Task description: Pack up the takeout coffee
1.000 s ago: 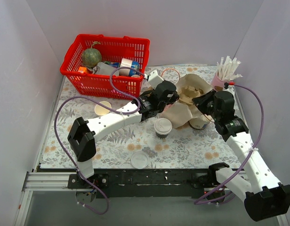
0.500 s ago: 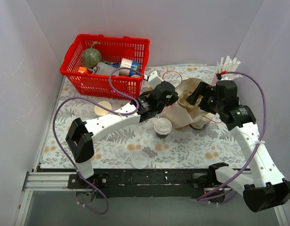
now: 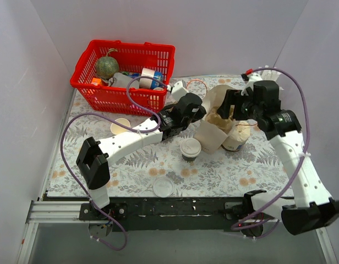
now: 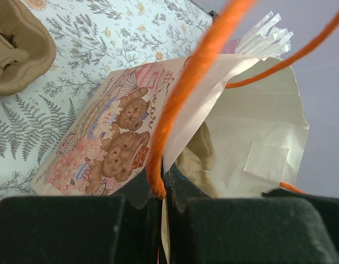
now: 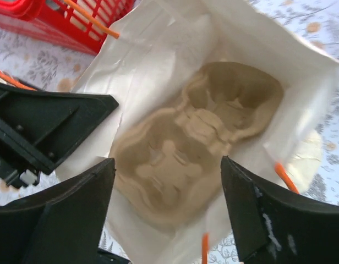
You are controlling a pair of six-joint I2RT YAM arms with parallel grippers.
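The takeout coffee [image 3: 190, 149], a cup with a dark lower band and a white lid, stands on the mat in front of the paper bag [image 3: 212, 132]. My left gripper [image 3: 199, 110] is shut on the bag's left rim beside its orange handle [image 4: 180, 93]; the teddy-bear print [image 4: 111, 146] faces the left wrist view. My right gripper [image 3: 236, 104] hovers open over the bag's mouth, its fingers [image 5: 59, 220] wide apart and holding nothing. A brown pulp cup carrier [image 5: 197, 137] lies inside the bag.
A red basket [image 3: 88, 88] of odds and ends stands at the back left. A plain cream cup [image 3: 120, 126] and a loose white lid [image 3: 163, 187] sit on the mat. A pale tub [image 3: 235, 138] stands against the bag's right side. White straws [image 4: 266, 36] stick up behind the bag.
My right arm rose from the bag's right side to above its mouth, and its jaws opened. The bag now stands more upright. The left gripper kept its grip.
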